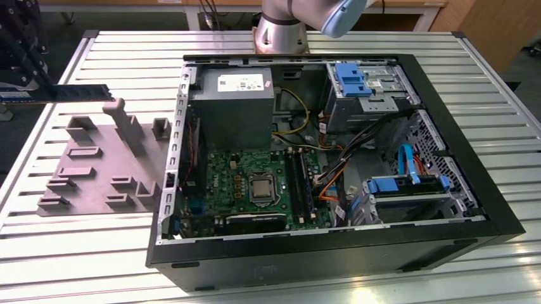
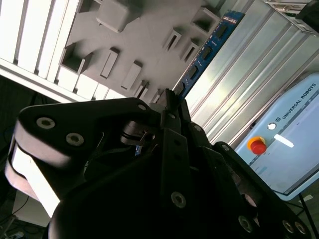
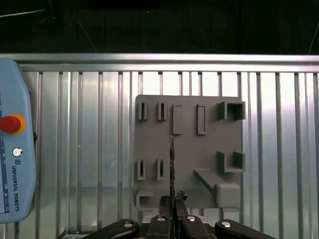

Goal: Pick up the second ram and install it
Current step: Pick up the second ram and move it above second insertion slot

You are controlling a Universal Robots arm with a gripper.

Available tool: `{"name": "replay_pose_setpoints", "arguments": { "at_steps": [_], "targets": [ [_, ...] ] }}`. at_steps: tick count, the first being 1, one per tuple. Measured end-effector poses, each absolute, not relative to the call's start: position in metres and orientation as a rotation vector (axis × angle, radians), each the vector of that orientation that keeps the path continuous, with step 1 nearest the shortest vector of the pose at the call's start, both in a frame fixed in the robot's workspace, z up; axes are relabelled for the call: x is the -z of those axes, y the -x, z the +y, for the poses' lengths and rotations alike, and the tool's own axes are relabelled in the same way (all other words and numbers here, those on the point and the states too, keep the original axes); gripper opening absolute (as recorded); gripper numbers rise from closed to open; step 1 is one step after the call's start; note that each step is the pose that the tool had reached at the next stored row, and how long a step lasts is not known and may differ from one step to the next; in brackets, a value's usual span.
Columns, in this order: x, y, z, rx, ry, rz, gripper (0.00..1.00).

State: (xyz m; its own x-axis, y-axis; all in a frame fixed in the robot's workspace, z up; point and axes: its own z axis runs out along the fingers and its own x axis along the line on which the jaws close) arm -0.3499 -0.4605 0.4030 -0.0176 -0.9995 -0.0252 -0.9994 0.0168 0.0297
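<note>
The claw [image 3: 172, 199] is clenched on the memory stick [image 1: 82, 93] at the exterior view's upper left. The stick's long axis points toward the computer case [image 1: 321, 263].

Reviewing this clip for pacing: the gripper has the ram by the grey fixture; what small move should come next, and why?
Probably a short carry toward the exterior view's right: the gripper is shut on the second ram, which looks clear of the grey fixture, and the motherboard's memory slots lie that way.
</note>
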Motion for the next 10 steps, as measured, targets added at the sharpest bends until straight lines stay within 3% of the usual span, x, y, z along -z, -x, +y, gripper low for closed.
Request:
{"name": "replay_pose_setpoints", "arguments": {
  "at_steps": [10],
  "targets": [
    [-0.403,0.3406,-0.4605,0.061,-2.2,-2.238,0.14]
  ]
}}
